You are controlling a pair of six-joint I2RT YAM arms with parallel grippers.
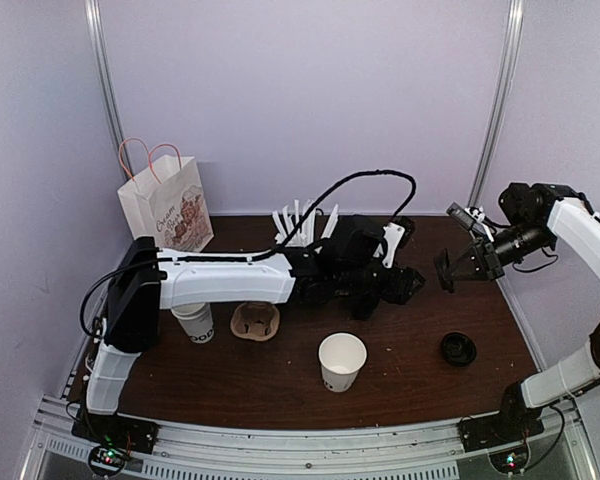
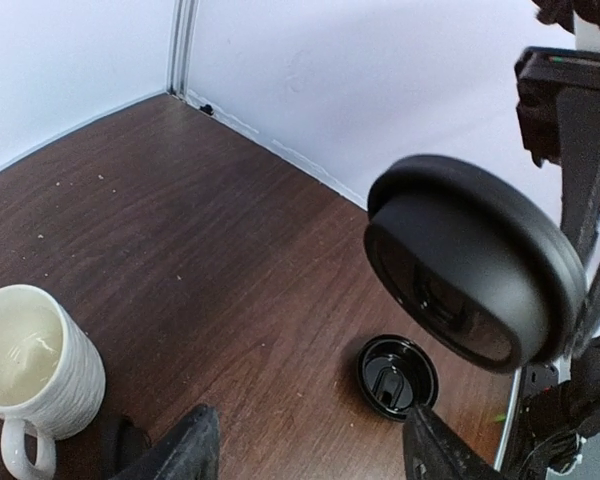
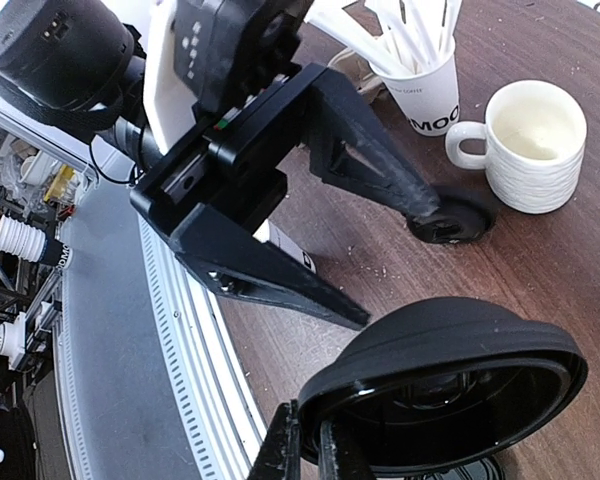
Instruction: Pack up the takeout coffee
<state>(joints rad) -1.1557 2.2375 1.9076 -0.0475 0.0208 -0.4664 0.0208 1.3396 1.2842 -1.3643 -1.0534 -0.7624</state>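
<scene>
Looking at the takeout coffee first, I see neither paper cup packed. One open cup (image 1: 341,360) stands near the front middle of the desk (image 1: 410,390) and looks empty. The other cup (image 1: 196,323) sits at the left, its top partly under my left arm, so I cannot tell whether it is lidded.

One black lid (image 3: 440,380) is up in the air, pinched by its rim in the right gripper (image 3: 310,445), whose fingers are closed tight on it. A second lid (image 1: 458,348) lies flat on the desk at the right.

The left gripper (image 2: 310,430) is spread fairly wide, holds nothing, and faces the raised lid from close by.

I judge this to be the lidding step, possibly a handover. The next move calls for bringing the lid level over the open cup's rim and pressing evenly.

The pulp carrier (image 1: 255,322) beside the left cup is empty. The paper bag (image 1: 170,210) stands at the back left, and I cannot see inside it. The mug (image 2: 35,365) looks empty, and the stick cup (image 3: 420,85) holds white sticks.
</scene>
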